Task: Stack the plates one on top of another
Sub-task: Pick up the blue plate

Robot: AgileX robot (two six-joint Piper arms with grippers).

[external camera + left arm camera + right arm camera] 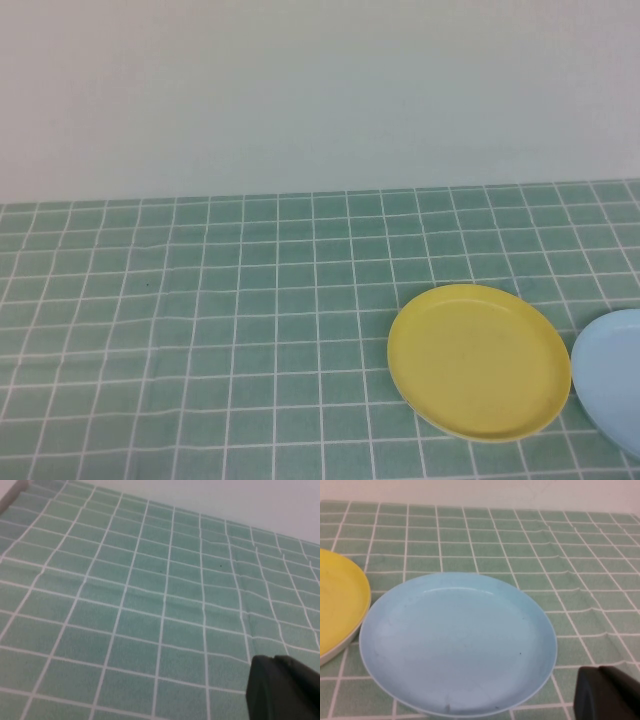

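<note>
A yellow plate (478,360) lies on the green checked cloth at the front right. A thin white rim (418,412) shows under its near edge, so the white plate seems to lie beneath it. A light blue plate (612,378) lies just right of it, cut by the picture's edge. In the right wrist view the blue plate (457,642) is empty, with the yellow plate (340,605) beside it. My right gripper (597,671) is shut and empty, held well above the table. My left gripper (272,660) is shut and empty over bare cloth. Neither arm shows in the high view.
The green checked tablecloth (200,320) covers the table up to a pale wall (320,90) at the back. The cloth has slight wrinkles (240,595).
</note>
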